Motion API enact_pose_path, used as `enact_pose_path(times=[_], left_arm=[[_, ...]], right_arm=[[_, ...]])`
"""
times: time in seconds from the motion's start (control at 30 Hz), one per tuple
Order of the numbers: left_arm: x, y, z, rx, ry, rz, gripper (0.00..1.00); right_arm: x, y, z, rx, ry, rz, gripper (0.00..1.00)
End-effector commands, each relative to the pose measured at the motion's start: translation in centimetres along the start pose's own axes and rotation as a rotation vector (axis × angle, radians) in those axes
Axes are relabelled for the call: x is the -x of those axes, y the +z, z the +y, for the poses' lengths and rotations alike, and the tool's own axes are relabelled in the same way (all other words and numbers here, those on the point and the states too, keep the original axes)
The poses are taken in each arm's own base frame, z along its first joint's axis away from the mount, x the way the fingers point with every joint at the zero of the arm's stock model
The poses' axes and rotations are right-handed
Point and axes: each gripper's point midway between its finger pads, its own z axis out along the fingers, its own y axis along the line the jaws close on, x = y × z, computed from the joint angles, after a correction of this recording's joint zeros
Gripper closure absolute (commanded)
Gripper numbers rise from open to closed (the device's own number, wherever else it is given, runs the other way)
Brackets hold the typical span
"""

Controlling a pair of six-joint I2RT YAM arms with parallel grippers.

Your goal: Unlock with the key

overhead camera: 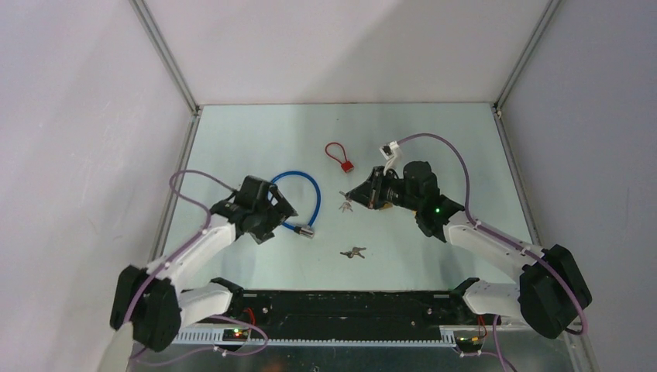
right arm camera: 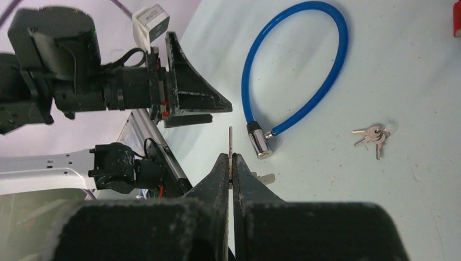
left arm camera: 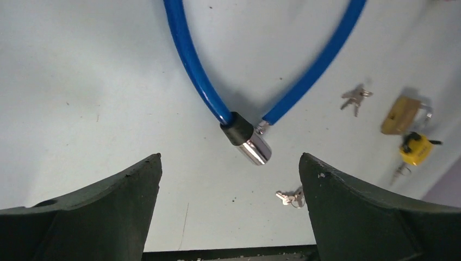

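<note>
The left gripper [left arm camera: 231, 157] hangs with its fingers spread wide, gripping nothing; just beyond its tips the blue cable lock [left arm camera: 189, 54] lies on the table [overhead camera: 256, 132], chrome barrel [left arm camera: 254, 149] towards the fingers; a loose key bunch [overhead camera: 352, 252] lies nearer the arm bases; farther right, the right gripper [right arm camera: 230, 163] is pressed together, pinching a thin key [right arm camera: 230, 138] seen edge-on.

The cable lock [left arm camera: 190, 65] has a smooth, glossy blue plastic coat, a matt black collar [left arm camera: 237, 128] and a polished, mirror-like metal barrel [left arm camera: 255, 150]. The padlock [left arm camera: 401, 114] looks like dull brass. The key [right arm camera: 230, 142] is thin bare metal. The left gripper [left arm camera: 229, 157] has fingers [left arm camera: 108, 212] of matt black plastic, rough at the edges. The table [left arm camera: 81, 81] is pale and matt.
</note>
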Motion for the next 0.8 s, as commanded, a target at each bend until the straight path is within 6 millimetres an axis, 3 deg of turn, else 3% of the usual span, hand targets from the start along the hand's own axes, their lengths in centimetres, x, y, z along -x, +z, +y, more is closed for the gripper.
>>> enact_pose_path(times=[0.0,0.2,0.57,0.77], left_arm=[[0.8,0.3,1.0,0.201,-0.026,0.007,0.00],[0.3,2.3,0.8,0.341,-0.086,0.072,0.01],[0.8,5.6,0.5,0.464,-0.114,0.086,0.25],[0.4,6.8,1.3,0.518,-0.125,0.099,0.41]], right_arm=[[0.4,-0.3,0.1,-0.003,-0.039,-0.036,1.00],[-0.4,-0.5,-0.5,-0.011,-0.051,-0.026,1.00],[-1.3,-1.0,-0.6,0.001,-0.062,-0.017,1.00],[-1.4,-1.1,-0.7,0.004,-0.060,-0.021,1.00]])
